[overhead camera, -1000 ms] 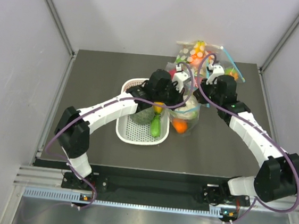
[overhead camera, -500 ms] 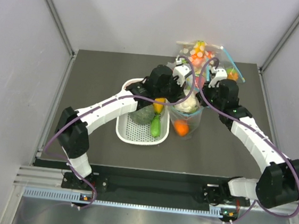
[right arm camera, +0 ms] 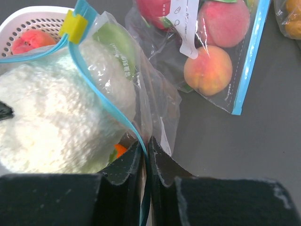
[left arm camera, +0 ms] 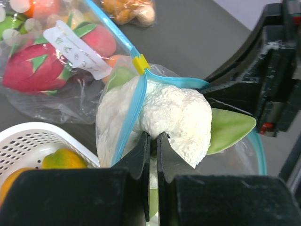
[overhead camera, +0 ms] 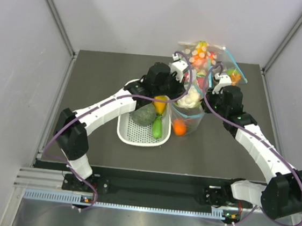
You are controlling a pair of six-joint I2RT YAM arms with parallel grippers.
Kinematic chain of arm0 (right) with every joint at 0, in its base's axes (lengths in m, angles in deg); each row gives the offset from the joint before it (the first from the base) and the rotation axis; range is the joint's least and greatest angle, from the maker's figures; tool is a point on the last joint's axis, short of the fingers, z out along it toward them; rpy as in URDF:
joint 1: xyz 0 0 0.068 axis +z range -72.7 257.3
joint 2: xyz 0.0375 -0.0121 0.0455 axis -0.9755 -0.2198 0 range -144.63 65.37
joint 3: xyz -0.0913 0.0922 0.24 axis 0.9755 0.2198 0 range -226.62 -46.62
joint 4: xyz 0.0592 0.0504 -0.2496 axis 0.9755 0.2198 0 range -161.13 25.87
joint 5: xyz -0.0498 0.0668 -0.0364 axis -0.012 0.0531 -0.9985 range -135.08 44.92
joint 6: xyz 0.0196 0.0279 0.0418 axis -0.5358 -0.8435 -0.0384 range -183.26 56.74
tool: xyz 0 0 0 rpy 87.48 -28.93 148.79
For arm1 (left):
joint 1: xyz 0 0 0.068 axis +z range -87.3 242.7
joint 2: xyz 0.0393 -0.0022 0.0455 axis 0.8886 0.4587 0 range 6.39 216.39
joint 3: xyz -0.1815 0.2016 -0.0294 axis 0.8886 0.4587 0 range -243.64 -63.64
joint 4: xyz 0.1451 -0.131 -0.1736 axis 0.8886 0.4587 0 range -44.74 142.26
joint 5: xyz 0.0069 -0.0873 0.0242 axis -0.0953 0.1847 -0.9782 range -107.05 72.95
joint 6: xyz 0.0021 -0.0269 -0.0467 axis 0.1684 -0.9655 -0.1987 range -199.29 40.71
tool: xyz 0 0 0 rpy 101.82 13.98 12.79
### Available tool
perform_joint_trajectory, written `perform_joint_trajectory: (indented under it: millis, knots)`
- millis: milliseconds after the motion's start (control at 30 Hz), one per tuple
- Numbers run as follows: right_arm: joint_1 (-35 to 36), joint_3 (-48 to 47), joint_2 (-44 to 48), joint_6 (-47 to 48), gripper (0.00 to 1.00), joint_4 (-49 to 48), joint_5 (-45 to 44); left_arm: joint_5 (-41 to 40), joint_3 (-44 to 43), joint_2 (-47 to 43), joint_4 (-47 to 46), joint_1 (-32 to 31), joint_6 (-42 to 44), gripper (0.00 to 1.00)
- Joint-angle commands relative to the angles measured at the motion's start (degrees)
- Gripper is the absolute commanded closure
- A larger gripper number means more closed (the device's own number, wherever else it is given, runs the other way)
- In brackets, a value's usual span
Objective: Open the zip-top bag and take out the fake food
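Now zip-top bag [overhead camera: 191, 122] lifted higher, cauliflower [left arm camera: 174, 117] filling mouth.

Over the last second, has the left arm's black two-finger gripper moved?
Yes. The left gripper shifted slightly toward the far wall, away from the white perforated plastic basket, shut on the cauliflower.

no legible text, white tag [left arm camera: 77, 51] — print blurred

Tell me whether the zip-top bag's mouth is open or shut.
Open: the zip-top bag has its blue zip strip split either side of the cauliflower.
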State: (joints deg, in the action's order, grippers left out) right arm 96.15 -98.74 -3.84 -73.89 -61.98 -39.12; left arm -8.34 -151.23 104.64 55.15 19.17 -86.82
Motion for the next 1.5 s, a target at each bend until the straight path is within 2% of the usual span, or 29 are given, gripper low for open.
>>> perform_joint_trajectory:
  millis: [0, 400, 600, 933, 1133, 1233, 1333, 1400, 1467]
  knots:
    - [-0.13, 0.09, 0.04, 0.17, 0.92, -0.36, -2.08, 6.83, -0.04, -5.53, -7.25, 1.16, -2.14, 1.0]
    - [-0.31, -2.2, -1.28, 0.18, 0.92, -0.53, -3.41, 27.57, 2.16, -6.15, -8.04, 2.4, -6.61, 1.0]
    - [-0.48, -2.99, -1.98, 0.26, 0.92, -0.36, -3.23, 32.42, 2.07, -5.44, -9.18, 2.4, -9.43, 1.0]
    - [-0.48, -2.29, -1.63, 0.09, 0.92, -0.36, -3.06, 19.0, 2.51, -14.05, -14.8, 2.66, -7.94, 1.0]
    - [-0.48, -2.2, -0.4, 0.0, 0.92, 0.08, -2.88, 17.22, 6.55, -16.51, -22.96, 5.29, -11.8, 1.0]
    - [-0.57, -2.11, 0.21, 0.09, 0.92, 0.43, -3.06, 13.19, 10.32, -20.46, -24.48, 6.78, -11.81, 1.0]
    - [-0.57, -2.11, 0.83, 0.18, 0.92, 0.87, -2.97, 5.03, 14.11, -25.38, -24.14, 9.33, -10.58, 1.0]
    - [-0.57, -2.11, 1.18, 0.26, 0.92, 1.05, -2.71, -3.29, 14.29, -26.97, -18.97, 10.3, -7.43, 1.0]
    - [-0.48, -2.02, 1.44, 0.17, 0.92, 1.14, -2.36, -7.2, 14.29, -26.8, -16.58, 12.41, -5.92, 1.0]
